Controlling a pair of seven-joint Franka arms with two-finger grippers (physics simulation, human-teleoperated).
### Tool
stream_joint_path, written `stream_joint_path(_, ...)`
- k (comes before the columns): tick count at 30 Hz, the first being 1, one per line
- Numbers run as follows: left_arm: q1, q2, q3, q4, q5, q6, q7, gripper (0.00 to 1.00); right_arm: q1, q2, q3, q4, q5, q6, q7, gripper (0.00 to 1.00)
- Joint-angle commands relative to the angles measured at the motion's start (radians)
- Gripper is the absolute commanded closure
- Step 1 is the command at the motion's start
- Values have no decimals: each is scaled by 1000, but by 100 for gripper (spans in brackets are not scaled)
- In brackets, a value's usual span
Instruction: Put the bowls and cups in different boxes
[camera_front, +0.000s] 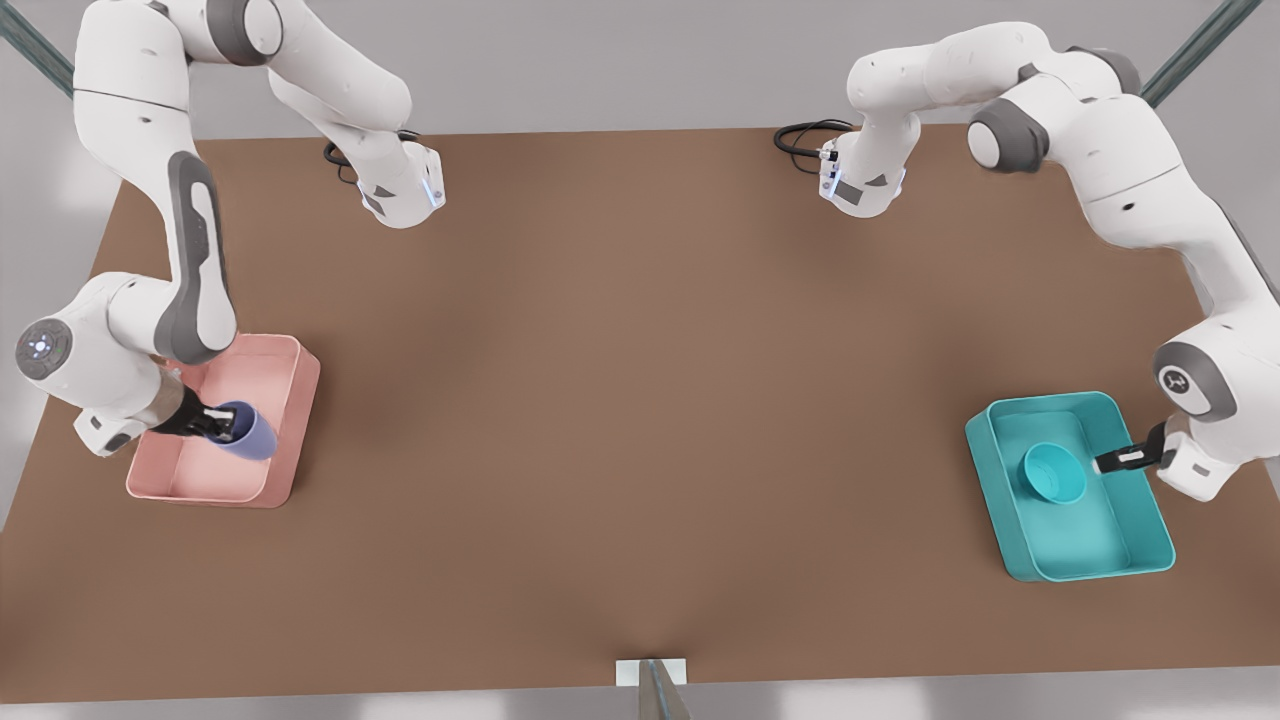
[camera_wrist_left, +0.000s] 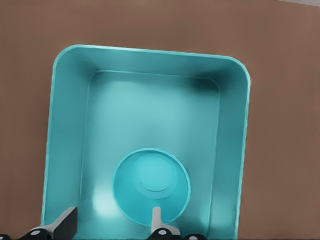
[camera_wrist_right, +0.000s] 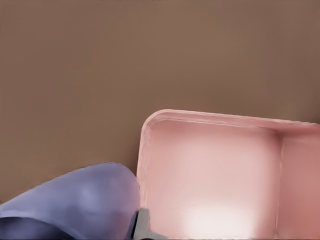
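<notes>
Brown counter (camera_front: 640, 400). My right tool (camera_front: 222, 421) pinches tilted purple cup (camera_front: 250, 430) above pink box (camera_front: 290, 420); drop lies straight below. Left tool (camera_front: 1118, 460) spread beside teal bowl (camera_front: 1053, 473), resting inside teal box (camera_front: 1090, 560).

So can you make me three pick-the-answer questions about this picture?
1. Where is the bowl?
A. in the teal box
B. on the table
C. in the pink box

2. What colour is the cup?
A. yellow
B. purple
C. green

3. What is the left gripper doing?
A. squeezing the bowl
B. open over the bowl
C. holding the cup

Answers: 1 A, it sits on the teal box's floor. 2 B, the right gripper holds a lavender cup. 3 B, its fingers stand apart.
</notes>
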Motion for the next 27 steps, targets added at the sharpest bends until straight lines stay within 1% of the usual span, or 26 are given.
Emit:
stream_joint_path(1, -84, -106, -17, 0, 129, -223, -131, 0, -60, 9, -8, 26, -6, -137, -456, 79)
stream_joint_path(3, -167, -241, -81, -1, 163, -376, -147, 0, -69, 52, -34, 54, -18, -137, -457, 79)
stream_joint_path(4, -194, -299, -141, -1, 164, -442, -195, 0, -71, 83, -48, 79, -18, -136, -459, 79)
stream_joint_path(6, -231, -363, -288, 0, 295, -474, -273, 0, -71, 136, -57, 85, -24, -87, -457, 79)
stream_joint_path(8, -265, -412, -300, 3, 287, -499, -272, 0, -69, 205, -56, 115, -35, -38, -451, 79)
stream_joint_path(12, -280, -393, -302, 14, 292, -484, -286, 0, -66, 287, -60, 140, -36, 21, -433, 79)
stream_joint_path(16, -282, -388, -319, 13, 284, -481, -293, 0, -63, 299, -62, 148, -44, 5, -431, 79)
stream_joint_path(17, -280, -388, -319, 13, 284, -481, -293, 0, -63, 300, -62, 148, -44, 4, -431, 73)
stream_joint_path(18, -276, -386, -319, 13, 284, -473, -293, 0, -63, 300, -62, 146, -46, 4, -431, 35)
stream_joint_path(19, -276, -385, -319, 11, 285, -473, -293, 0, -66, 302, -62, 146, -46, 4, -436, 0)
stream_joint_path(27, -273, -373, -319, 10, 290, -470, -292, 0, -60, 284, -62, 148, -47, -30, -436, 0)
